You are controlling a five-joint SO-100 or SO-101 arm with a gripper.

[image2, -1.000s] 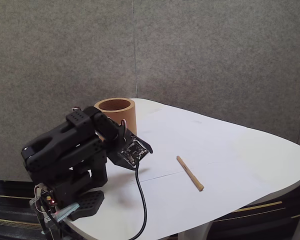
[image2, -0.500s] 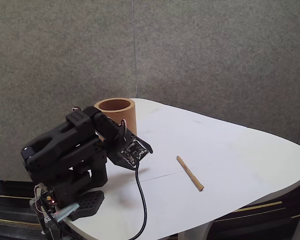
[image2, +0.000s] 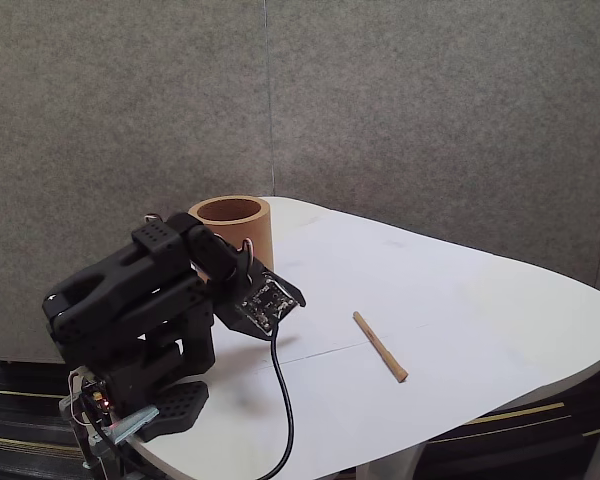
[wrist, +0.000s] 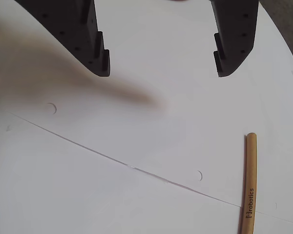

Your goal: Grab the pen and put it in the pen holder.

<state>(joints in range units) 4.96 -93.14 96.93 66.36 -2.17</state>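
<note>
No visible movement since the earlier frame: arm (image2: 130,310) folded low at the table's (image2: 460,300) left end in the fixed view, pen (image2: 380,346) in the same spot. Jaws spread wide apart in the wrist view, gripper (wrist: 161,68) empty, hovering above bare white surface. Pen (wrist: 248,185) flat on the table, well clear of the fingertips, printed lettering along its side. Pen holder (image2: 231,226) upright just behind the arm, well apart from the pen. Black cable (image2: 283,400) trailing off the front edge.
</note>
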